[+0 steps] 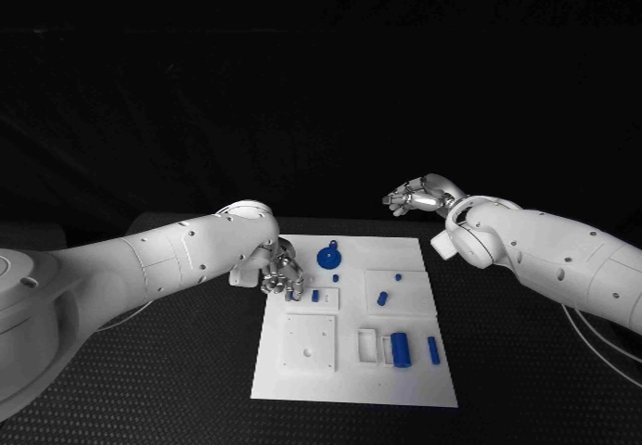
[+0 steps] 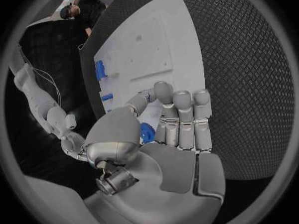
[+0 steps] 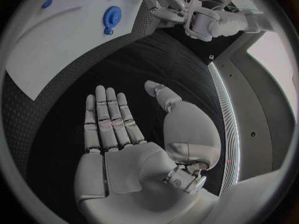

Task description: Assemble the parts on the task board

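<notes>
Two hands — left hand (image 1: 280, 274) pinching blue part (image 2: 147, 132) over task board (image 1: 402, 389); right hand (image 1: 418, 197) raised, fingers spread, empty.

Task board (image 1: 402, 380) smooth matt white — table (image 1: 535, 371) rough-textured black.

You have the white task board (image 1: 402, 389) lying flat mid-table, with a blue gear-like disc (image 1: 329, 257) near its far edge, small blue pegs (image 1: 381, 298) around the middle, and a larger blue cylinder (image 1: 400, 349) beside a slim blue bar (image 1: 433, 349) toward the near right.
</notes>
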Available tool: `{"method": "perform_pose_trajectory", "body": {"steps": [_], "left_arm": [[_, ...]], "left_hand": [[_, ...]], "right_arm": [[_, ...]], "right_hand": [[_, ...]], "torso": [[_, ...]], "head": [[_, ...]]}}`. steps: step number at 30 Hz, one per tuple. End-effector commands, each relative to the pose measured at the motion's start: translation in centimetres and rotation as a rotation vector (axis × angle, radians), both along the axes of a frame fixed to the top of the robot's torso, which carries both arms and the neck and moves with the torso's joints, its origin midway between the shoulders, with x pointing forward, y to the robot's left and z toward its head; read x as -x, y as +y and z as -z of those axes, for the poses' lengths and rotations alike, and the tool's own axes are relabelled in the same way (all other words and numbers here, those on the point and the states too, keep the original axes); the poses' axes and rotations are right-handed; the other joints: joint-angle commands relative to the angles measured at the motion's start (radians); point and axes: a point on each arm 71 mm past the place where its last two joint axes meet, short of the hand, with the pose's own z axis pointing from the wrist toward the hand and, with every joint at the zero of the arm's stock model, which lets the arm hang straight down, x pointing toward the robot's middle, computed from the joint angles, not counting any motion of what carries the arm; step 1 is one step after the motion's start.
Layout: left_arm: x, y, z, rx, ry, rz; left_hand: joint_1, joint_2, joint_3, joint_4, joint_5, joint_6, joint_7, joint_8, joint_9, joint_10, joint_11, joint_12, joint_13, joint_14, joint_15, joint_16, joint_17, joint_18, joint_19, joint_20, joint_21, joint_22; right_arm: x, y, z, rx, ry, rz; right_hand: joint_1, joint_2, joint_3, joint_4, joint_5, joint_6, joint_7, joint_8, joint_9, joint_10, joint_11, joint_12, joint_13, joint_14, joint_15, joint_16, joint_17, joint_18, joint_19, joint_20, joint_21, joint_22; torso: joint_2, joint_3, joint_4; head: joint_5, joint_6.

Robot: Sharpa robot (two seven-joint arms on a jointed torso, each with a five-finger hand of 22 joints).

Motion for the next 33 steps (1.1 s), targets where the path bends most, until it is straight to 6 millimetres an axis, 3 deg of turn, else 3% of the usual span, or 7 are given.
{"method": "perform_pose_trajectory", "body": {"steps": [1,33], "left_arm": [[0.08,-0.29,0.23,0.004,-0.013,0.01],[0.28,-0.68,0.27,0.027,-0.013,0.016]], "left_hand": [[0.006,0.007,0.044,-0.037,0.008,0.041,-0.036,0.006,0.001,-0.001,-0.008,0.003,0.001,0.002,-0.007,0.006,0.001,0.013,-0.002,-0.064,0.005,0.02],[0.005,0.007,0.044,-0.038,0.009,0.04,-0.036,0.007,0.005,-0.002,-0.009,0.003,0.001,0.002,-0.007,0.006,0.002,0.013,-0.001,-0.064,0.005,0.02]], "right_arm": [[0.01,0.16,0.01,-0.002,0.0,-0.013],[-0.01,0.18,0.01,-0.001,0.001,-0.013]], "right_hand": [[0.002,0.009,0.001,-0.006,0.003,-0.007,0.022,0.002,-0.001,0.003,0.003,-0.007,-0.001,0.006,0.004,-0.006,0.001,0.013,0.001,0.004,-0.007,0.001],[0.001,0.009,0.001,-0.006,0.003,-0.007,0.022,0.003,-0.002,0.003,0.003,-0.007,-0.001,0.006,0.004,-0.007,0.002,0.014,0.002,0.004,-0.008,0.003]], "torso": [[0.0,-0.0004,-0.0005],[0.0,0.0,-0.0001]], "head": [[0.0,0.001],[-0.001,0.001]]}}
